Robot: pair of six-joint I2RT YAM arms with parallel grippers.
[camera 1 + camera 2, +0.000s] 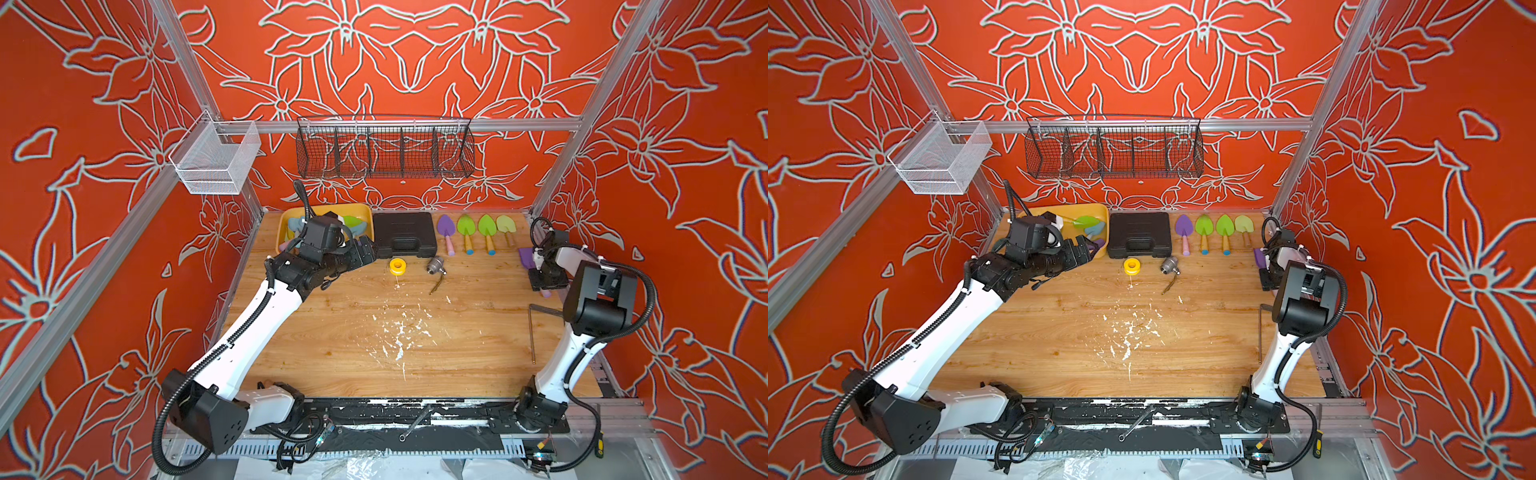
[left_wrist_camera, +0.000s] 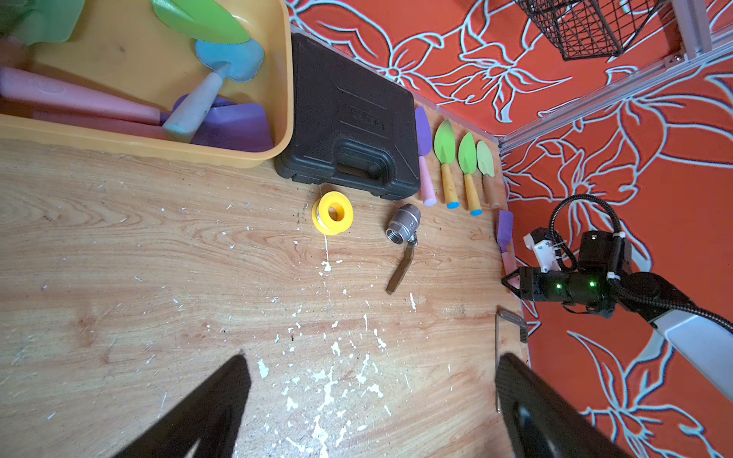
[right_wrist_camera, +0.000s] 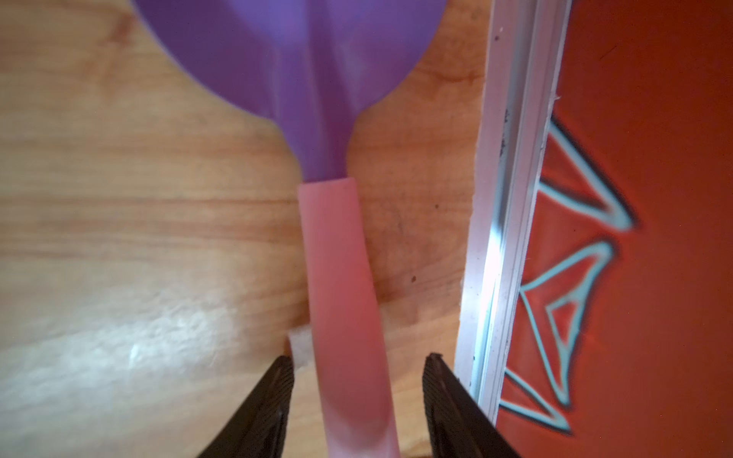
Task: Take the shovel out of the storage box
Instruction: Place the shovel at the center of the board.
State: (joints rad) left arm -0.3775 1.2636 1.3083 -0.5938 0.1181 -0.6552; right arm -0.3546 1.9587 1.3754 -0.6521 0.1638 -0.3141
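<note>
The yellow storage box (image 1: pixel 365 208) (image 2: pixel 119 139) sits at the table's back left. It holds several toy shovels, among them a green blade (image 2: pixel 202 20), a blue one (image 2: pixel 230 59) and a purple one (image 2: pixel 234 127). My left gripper (image 2: pixel 373 359) (image 1: pixel 365 249) hovers open just outside the box's front right corner, holding nothing. At the table's right edge lies a purple shovel (image 3: pixel 297 59) (image 1: pixel 525 254) with a pink handle (image 3: pixel 341 277). My right gripper (image 3: pixel 359 361) is open astride that handle, with a gap on each side.
A black tool case (image 1: pixel 405 235) stands beside the box, then a row of several shovels (image 1: pixel 466 227) along the back. A yellow tape roll (image 1: pixel 397 266), a metal valve (image 1: pixel 435 265) and a hex key (image 1: pixel 532 328) lie on the wood. Wire baskets (image 1: pixel 384 151) hang above.
</note>
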